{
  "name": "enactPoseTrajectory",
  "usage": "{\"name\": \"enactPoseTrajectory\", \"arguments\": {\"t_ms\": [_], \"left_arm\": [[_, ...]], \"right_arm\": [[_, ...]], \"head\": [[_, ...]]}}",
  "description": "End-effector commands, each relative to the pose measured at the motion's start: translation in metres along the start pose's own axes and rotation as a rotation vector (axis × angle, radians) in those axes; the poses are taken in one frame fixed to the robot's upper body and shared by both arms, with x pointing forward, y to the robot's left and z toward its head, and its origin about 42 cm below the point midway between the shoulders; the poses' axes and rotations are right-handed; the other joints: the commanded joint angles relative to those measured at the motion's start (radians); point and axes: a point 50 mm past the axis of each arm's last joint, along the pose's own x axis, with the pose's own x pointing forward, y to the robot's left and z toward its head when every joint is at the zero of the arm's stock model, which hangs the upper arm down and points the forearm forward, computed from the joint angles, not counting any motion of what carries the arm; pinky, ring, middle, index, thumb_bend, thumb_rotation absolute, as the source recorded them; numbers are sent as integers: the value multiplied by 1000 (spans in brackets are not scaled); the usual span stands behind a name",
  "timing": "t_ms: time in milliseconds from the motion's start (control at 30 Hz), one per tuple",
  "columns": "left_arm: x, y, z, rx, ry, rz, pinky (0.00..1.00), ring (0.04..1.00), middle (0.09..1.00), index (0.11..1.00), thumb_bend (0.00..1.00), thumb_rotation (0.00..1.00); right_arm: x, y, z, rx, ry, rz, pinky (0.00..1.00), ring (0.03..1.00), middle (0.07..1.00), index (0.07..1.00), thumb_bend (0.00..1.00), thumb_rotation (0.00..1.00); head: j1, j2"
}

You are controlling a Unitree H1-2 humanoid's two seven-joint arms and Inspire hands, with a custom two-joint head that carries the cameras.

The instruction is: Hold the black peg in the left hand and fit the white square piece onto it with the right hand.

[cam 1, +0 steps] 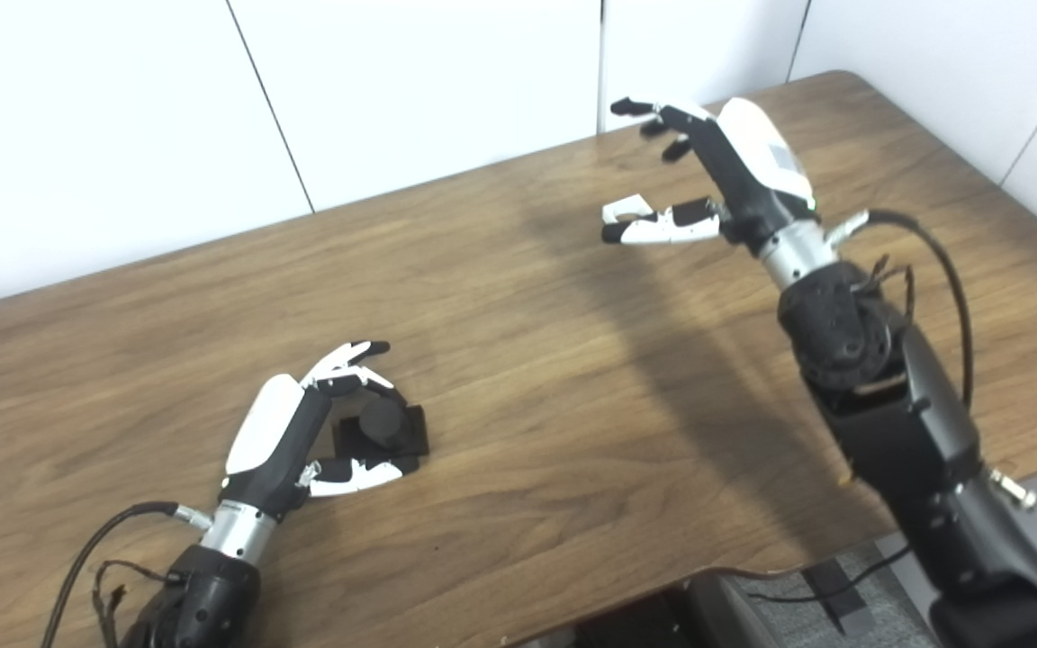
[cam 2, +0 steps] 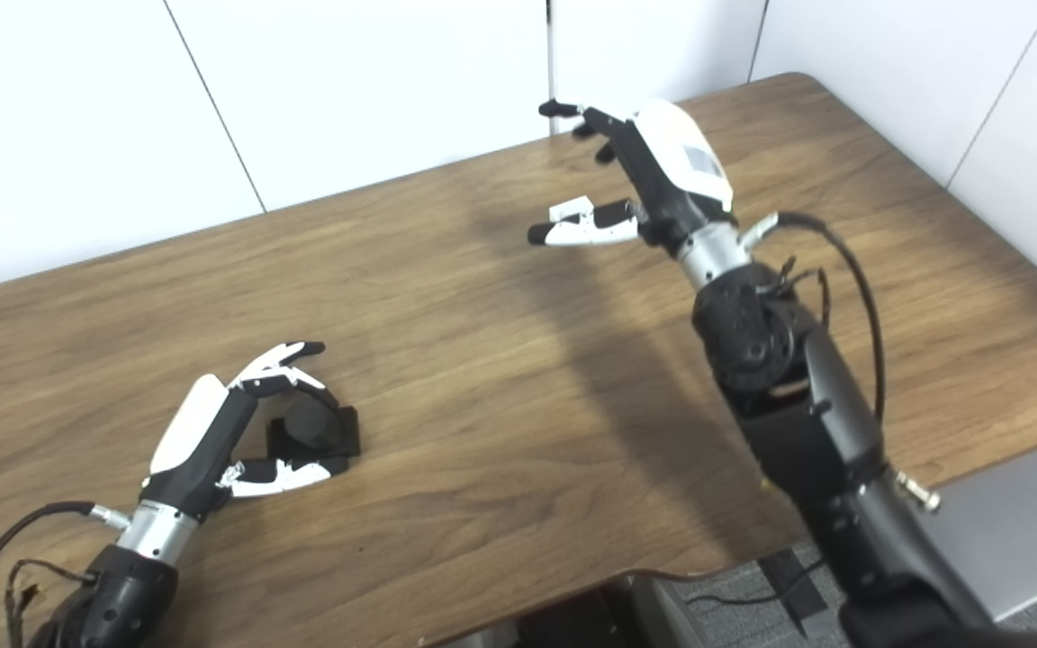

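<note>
Black peg (cam 1: pixel 383 423) within cupped left hand (cam 1: pixel 307 432)

Both head cams look down & forward at the wooden table (cam 1: pixel 518 297) from close above, white wall behind. Right eye sits slightly right of left. Both views share nearly the whole tabletop & both arms.

Left hand (cam 1: pixel 302 432) and right hand (cam 1: pixel 725 171): white back shells, black fingers with white segments, silver wrist collars. Forearms black, with exposed black cables looping from each wrist. Grey label on right shell.
</note>
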Motion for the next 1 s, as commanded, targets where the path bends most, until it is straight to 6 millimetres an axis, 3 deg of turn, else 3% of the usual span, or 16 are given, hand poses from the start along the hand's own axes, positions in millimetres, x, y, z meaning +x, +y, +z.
{"name": "enactPoseTrajectory", "arguments": {"t_ms": [0,200,367,700,967], "left_arm": [[-28,-24,-27,-15,127,-115,801,916,875,491,522,68],[-29,-26,-27,-27,129,-114,811,916,873,491,522,68],[-31,-29,-29,-40,133,-113,802,910,872,491,522,67],[-34,-30,-30,-35,133,-123,794,907,873,491,522,69],[-35,-31,-29,-47,142,-126,810,913,878,491,522,69]], "right_arm": [[22,-21,3,-63,-31,-34,670,813,840,779,758,209],[49,-36,-8,-173,21,15,617,806,856,783,761,202],[66,-40,-17,-240,53,78,632,839,886,803,754,250],[92,-32,-32,-305,128,193,705,884,931,812,732,264],[105,-24,-44,-347,165,255,745,888,926,814,689,204]], "head": [[-1,1],[-8,-5],[-11,-10],[-10,-15],[2,-14]]}}
